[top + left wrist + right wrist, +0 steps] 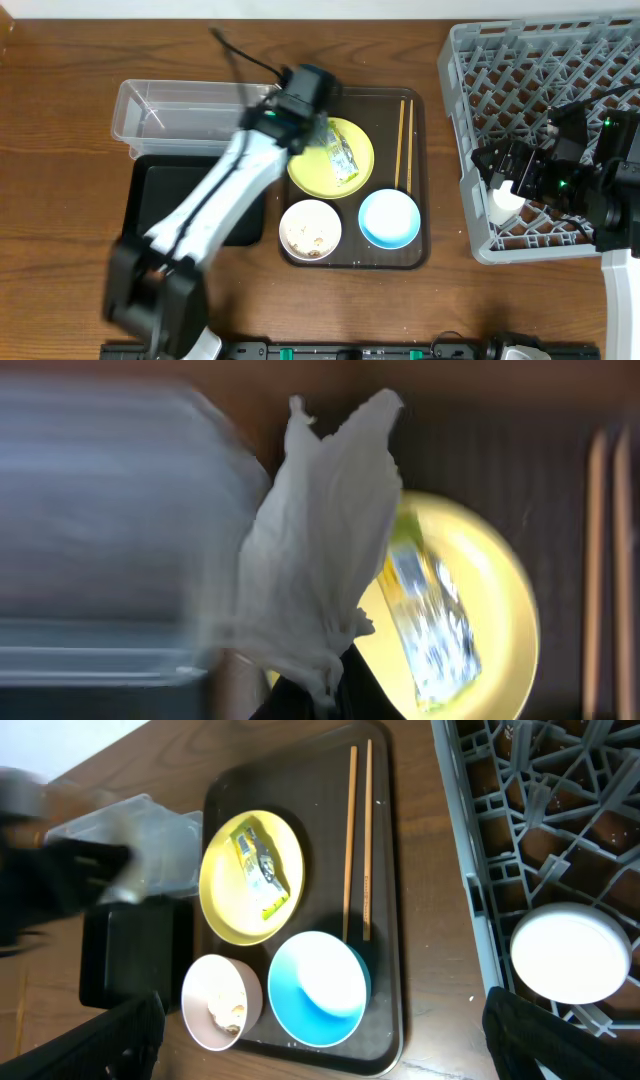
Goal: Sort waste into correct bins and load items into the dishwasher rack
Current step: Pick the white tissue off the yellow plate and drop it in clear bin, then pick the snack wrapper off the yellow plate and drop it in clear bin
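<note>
My left gripper (303,128) is shut on a white paper scrap (320,550) and holds it above the left edge of the pale-yellow plate (330,158), next to the clear tub (180,108). The green-and-yellow wrapper (343,160) lies on the plate. The white bowl (310,228) holds rice-like grains (228,1013). The light-blue bowl (389,217) and the chopsticks (404,140) lie on the brown serving tray (425,150). My right gripper (512,182) is open over the near-left corner of the grey dishwasher rack (470,90).
The flat black tray (155,195) lies in front of the clear tub, partly under my left arm. A round white dish (570,955) sits in the rack below my right gripper. Bare wooden table shows between the serving tray and the rack.
</note>
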Robot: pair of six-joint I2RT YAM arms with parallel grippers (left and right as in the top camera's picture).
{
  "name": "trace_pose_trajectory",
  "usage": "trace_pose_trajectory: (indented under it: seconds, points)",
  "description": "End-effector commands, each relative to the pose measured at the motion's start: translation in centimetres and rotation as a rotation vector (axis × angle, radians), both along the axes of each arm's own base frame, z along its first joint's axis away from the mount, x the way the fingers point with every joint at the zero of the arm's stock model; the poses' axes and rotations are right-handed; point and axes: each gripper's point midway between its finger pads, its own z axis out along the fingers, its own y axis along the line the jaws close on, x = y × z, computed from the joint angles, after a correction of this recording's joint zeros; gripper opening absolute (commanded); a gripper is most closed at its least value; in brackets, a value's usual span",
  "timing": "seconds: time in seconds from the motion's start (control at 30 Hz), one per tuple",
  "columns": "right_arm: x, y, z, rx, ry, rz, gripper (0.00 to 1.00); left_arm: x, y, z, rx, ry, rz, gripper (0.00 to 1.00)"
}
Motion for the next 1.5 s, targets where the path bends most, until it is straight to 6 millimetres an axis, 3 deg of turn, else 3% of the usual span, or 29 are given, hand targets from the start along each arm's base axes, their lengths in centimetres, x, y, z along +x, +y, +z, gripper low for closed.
trace_pose_trajectory:
  seconds: [0.0,0.07,0.1,0.13,0.2,0.3,0.43,0.57,0.83,0.97,1.07,1.2,1.33,1.47]
  points:
    - [0.1,0.5,0.6,0.006,-0.016,0.020,0.99,1.4,5.4,0.1,0.094,-0.020,0.144,0.06]
    - [0.1,0.5,0.6,0.006,-0.016,0.020,0.99,1.8,7.1,-0.7,0.093,0.001,0.182,0.10]
    - [0.1,0.5,0.6,0.006,-0.016,0.020,0.99,1.9,7.7,-1.1,0.090,0.014,0.194,0.17]
    - [0.1,0.5,0.6,0.006,-0.017,0.020,0.99,2.0,8.1,-1.6,0.080,0.032,0.200,0.36]
    - [0.1,0.5,0.6,0.006,-0.017,0.020,0.99,2.0,8.0,-2.1,0.057,0.056,0.166,0.57]
    - [0.1,0.5,0.6,0.006,-0.016,0.020,0.99,1.7,6.3,-1.3,0.010,0.053,0.093,0.68]
    - [0.0,0.5,0.5,0.006,-0.012,0.020,0.99,0.7,2.7,0.5,-0.063,0.022,0.021,0.70]
    - [-0.1,0.6,0.5,0.006,-0.009,0.019,0.99,-0.6,-1.4,-1.2,-0.101,0.069,-0.016,0.70]
    - [0.0,0.5,0.5,0.003,-0.009,0.017,0.99,-1.0,-7.1,-9.8,-0.132,0.205,-0.045,0.66]
    - [0.0,0.5,0.5,0.003,-0.009,0.017,0.99,-1.2,-7.8,-12.9,-0.132,0.263,-0.057,0.59]
    - [0.0,0.5,0.4,0.003,-0.008,0.017,0.99,-1.8,-8.4,-14.2,-0.154,0.310,-0.074,0.47]
    - [0.0,0.5,0.5,0.003,-0.010,0.017,0.99,-2.3,-9.5,-13.9,-0.210,0.335,-0.107,0.25]
    - [0.1,0.4,0.5,0.000,-0.016,0.015,0.99,-2.0,-9.4,-11.9,-0.250,0.326,-0.132,0.06]
    - [0.1,0.4,0.5,0.000,-0.015,0.015,0.99,-1.1,-7.2,-7.7,-0.280,0.265,-0.092,0.06]
